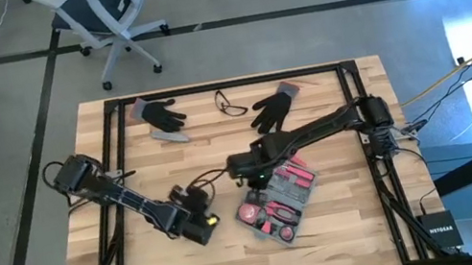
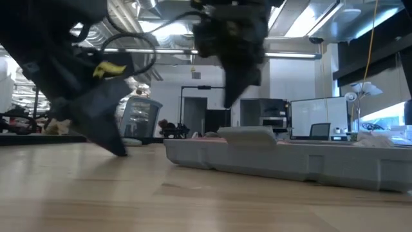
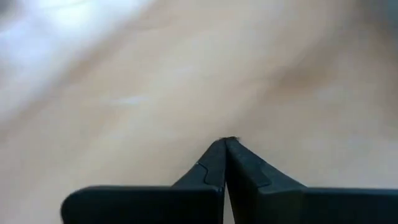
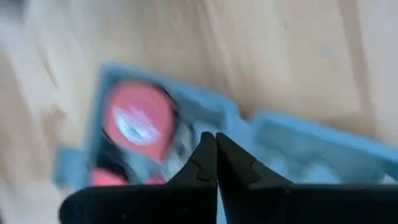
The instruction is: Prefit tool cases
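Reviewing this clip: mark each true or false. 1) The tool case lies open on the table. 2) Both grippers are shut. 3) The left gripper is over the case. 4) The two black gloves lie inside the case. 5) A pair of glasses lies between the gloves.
1) True: the tool case lies open, pink tools showing.
2) True: left gripper and right gripper have fingers together.
3) False: it hangs over bare table; the right gripper is over the case.
4) False: both gloves lie on the far side of the table.
5) True: glasses.
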### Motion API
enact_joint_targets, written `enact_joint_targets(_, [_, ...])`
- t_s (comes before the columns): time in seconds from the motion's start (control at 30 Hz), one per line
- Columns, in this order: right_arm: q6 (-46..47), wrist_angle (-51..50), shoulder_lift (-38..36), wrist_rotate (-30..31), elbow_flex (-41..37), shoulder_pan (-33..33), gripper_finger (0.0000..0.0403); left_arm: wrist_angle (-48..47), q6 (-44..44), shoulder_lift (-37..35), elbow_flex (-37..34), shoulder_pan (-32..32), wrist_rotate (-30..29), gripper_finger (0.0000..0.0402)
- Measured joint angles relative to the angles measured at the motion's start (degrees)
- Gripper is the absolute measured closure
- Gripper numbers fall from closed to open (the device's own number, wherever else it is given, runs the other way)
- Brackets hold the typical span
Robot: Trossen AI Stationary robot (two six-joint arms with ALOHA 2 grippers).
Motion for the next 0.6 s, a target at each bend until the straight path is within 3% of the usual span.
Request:
enact_joint_targets(0.1, [-2.1, -3.2, -2.8, -1.5, -4.9, 0.4, 0.0403, -6.3, -3.4, -3.3, -1.2, 0.5, -0.2, 0.0401])
enact_joint_targets(0.3, [4.9, -2.8, -15.3, -3.9, -20.3, 3.7, 0.0403, -5.4, -6.6, -11.7, -7.0, 0.4, 0.4, 0.0401])
enact_joint_targets(0.43, [14.0, 0.0, -21.8, -5.2, -27.9, 7.3, 0.0403, 5.0, -4.6, -14.3, -10.7, 0.8, 5.8, 0.0401])
enact_joint_targets(0.6, [21.2, 3.9, -22.1, -6.6, -32.0, 12.8, 0.0403, 15.4, -0.6, -9.5, -12.3, 2.7, 14.0, 0.0402])
